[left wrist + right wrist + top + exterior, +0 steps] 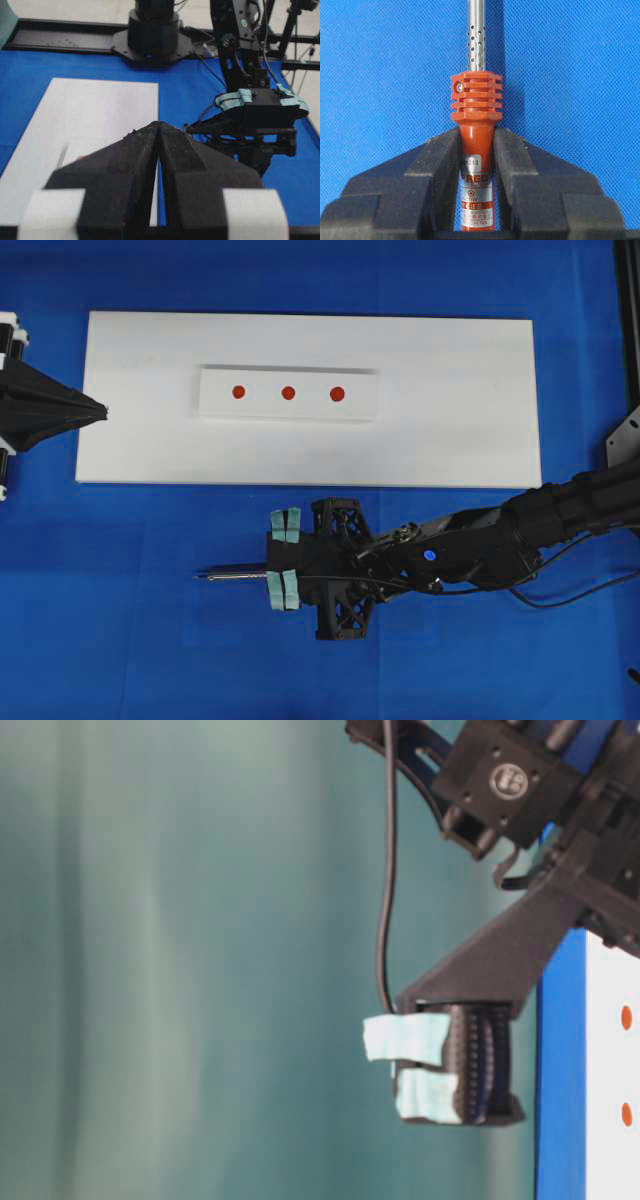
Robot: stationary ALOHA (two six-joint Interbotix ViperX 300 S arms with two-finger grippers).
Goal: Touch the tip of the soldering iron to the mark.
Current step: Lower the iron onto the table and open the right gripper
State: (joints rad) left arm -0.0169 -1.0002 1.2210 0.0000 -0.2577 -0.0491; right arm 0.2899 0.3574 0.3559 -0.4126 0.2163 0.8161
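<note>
One soldering iron (pixel 476 130) sits clamped in the right gripper (pixel 476 150), over the blue desk (pixel 120 640) just in front of the one white board (pixel 460 440); its shaft points toward the overhead view's left; one raised white strip (pixel 360 405) carries three red marks (pixel 288 393); the left gripper (pixel 159 150) is closed and empty at the board's left edge; the iron's tip is cut off in the right wrist view.

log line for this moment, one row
right gripper: shut on soldering iron | iron tip: over blue cloth, short of white board | red marks: untouched | left gripper: shut, empty
</note>
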